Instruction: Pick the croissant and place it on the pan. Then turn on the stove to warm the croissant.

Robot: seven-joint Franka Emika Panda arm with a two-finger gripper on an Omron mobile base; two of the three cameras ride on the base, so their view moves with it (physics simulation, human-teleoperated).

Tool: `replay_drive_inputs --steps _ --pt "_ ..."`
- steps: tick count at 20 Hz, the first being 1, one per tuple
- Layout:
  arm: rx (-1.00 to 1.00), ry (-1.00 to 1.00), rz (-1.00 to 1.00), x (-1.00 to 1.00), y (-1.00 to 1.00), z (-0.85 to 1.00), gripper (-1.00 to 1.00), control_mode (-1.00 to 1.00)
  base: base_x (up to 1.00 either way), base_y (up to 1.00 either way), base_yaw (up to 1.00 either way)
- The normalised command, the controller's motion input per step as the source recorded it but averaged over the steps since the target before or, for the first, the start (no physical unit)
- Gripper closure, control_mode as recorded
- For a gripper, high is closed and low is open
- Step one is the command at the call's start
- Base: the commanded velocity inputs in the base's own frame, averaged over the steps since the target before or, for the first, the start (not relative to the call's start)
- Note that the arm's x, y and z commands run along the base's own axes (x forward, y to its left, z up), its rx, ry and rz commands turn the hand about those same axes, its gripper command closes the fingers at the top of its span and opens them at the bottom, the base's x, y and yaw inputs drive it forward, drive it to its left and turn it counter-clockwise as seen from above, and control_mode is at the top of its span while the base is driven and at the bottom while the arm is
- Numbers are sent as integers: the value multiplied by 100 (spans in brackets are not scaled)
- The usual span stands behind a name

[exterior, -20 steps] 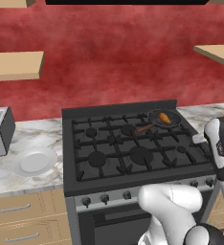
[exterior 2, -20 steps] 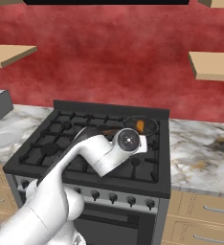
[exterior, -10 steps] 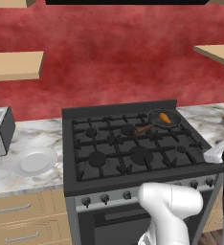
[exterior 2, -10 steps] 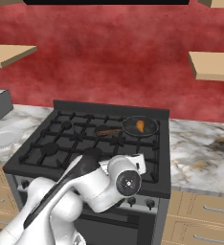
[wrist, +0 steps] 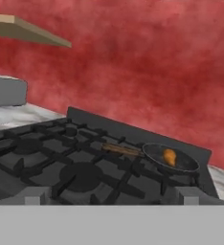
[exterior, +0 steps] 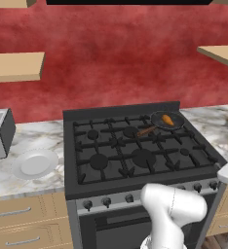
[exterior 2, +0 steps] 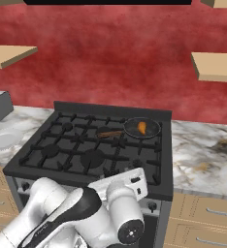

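White arm links fold low in front of the stove (exterior: pixel 135 155), and the end effector hangs at about the height of the stove's front edge, its hand camera looking level across the grates toward the red back wall; its jaws stand fully apart and hold nothing. From there the croissant (wrist: pixel 169 156) lies ahead and to the right, already resting inside the pan (wrist: pixel 173 160) on the rear right burner, so the placing looks done. The pan's wooden handle (exterior 2: pixel 109 133) points left toward the stove's middle, roughly along the back row of burners. What the coming move turns on, I judge, is the row of dark knobs (exterior: pixel 198 186) on the silver front panel: they sit below the grates, close under the end effector, so the reach should be short and downward, not out over the burners. The elbow (exterior: pixel 173 206) bulges in front of the oven door. A white plate (exterior: pixel 34 163) sits on the worktop (exterior: pixel 18 182) left of the stove, well apart.
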Motion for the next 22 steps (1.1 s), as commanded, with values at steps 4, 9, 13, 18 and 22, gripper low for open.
replay_drive_inputs --steps 4,9,13,18,22 --pt "0 -24 0 -43 0 0 -100 -100 0 0 0" --pt "0 -18 0 -16 0 -16 -100 -100 0 0 0" --pt "0 -16 0 0 0 -30 -100 -100 0 0 0" --pt "0 -13 0 0 0 -24 -100 -100 0 0 0" --pt "0 -10 0 0 -10 -24 -100 -100 0 0 0"
